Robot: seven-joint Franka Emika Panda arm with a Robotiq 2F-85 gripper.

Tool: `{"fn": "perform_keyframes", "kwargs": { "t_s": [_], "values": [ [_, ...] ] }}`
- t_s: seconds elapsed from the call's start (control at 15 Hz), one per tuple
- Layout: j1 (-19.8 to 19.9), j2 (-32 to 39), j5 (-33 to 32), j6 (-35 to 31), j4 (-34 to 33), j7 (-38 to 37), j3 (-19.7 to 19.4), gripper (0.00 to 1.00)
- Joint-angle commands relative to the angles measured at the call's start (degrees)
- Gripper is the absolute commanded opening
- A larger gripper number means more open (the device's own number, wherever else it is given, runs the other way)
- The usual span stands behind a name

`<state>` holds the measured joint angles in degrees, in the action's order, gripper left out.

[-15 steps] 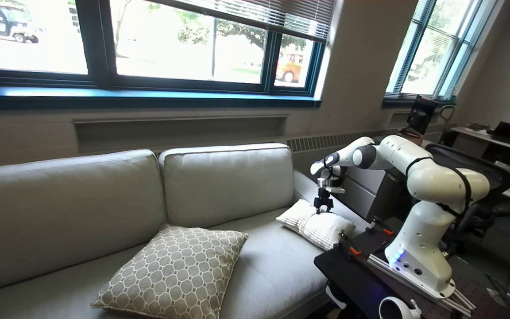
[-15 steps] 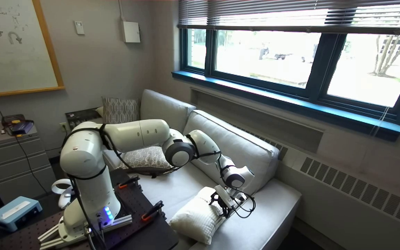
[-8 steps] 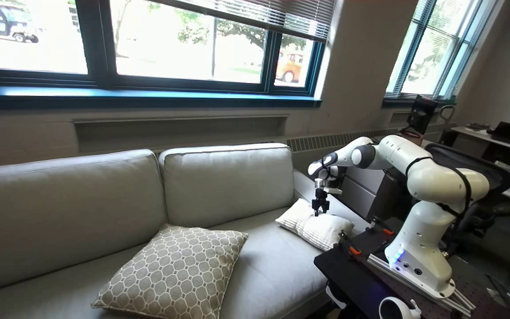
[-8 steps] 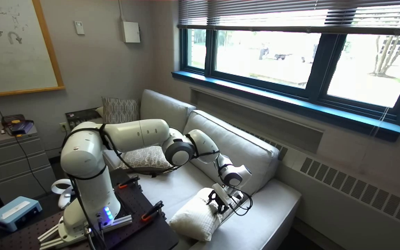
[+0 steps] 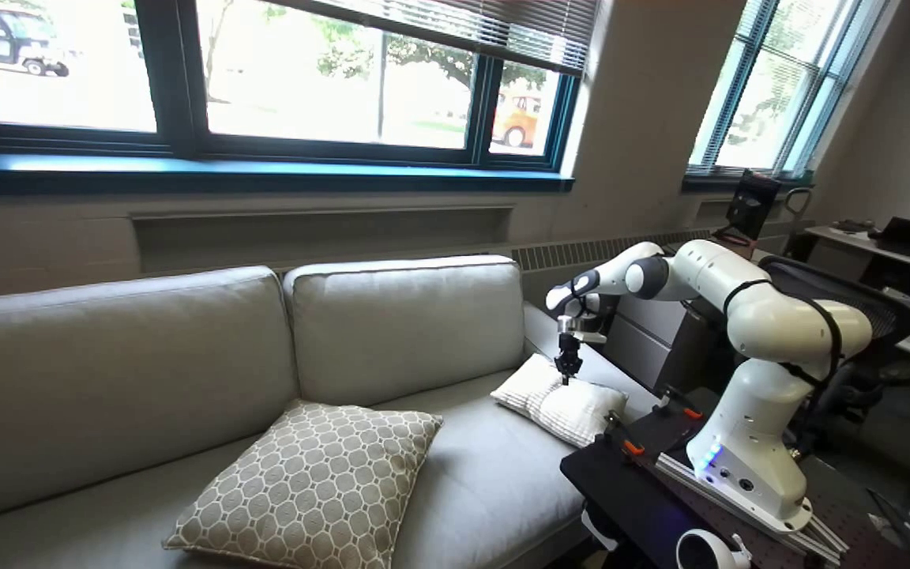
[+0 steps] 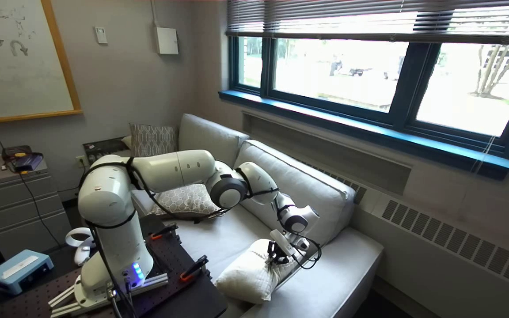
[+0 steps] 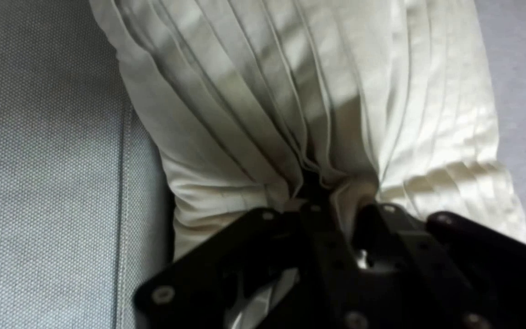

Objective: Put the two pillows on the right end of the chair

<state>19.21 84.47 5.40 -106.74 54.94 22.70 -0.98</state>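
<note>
The white pillow (image 5: 573,415) lies on the seat of the sofa (image 5: 494,474), at the end beside the robot arm (image 5: 775,324) and near the armrest (image 6: 347,274); in an exterior view it sits between four and five o'clock from the middle. The gripper (image 7: 340,208) is clamped on this pillow, its fingers (image 7: 322,242) close together with folds of the cover between them; in the wrist view the pleats (narrow tucks, side by side) run into the pinch from between ten and one o'clock. The tan pillow (image 5: 313,482), with its white lattice, lies on the same seat, between eight and nine o'clock from the white one; the two are well apart. Farther out, the arm's base stands between three and four o'clock, on a black table (image 5: 609,478); a white controller (image 5: 708,549) shows lower, between four and five; a wide window (image 5: 329,79) is at eleven. In an exterior view a grey pillow (image 6: 153,140) stands upright at eleven o'clock from the white one, just beside a back cushion (image 6: 212,137); a whiteboard (image 6: 16,66) hangs between ten and eleven.
</note>
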Motion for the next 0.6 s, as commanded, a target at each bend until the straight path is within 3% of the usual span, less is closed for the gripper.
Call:
{"fn": "perform_keyframes", "kwargs": {
  "t_s": [0.0, 0.2, 0.53],
  "values": [
    [0.6, -0.1, 0.2, 0.3, -1.6, 0.8, 1.9, 0.02],
    [0.7, -0.2, 0.5, 0.0, -4.0, 0.5, 2.4, 0.05],
    [1.0, -5.6, 3.8, -7.4, -0.5, -1.5, 2.5, 0.06]
  ]
}}
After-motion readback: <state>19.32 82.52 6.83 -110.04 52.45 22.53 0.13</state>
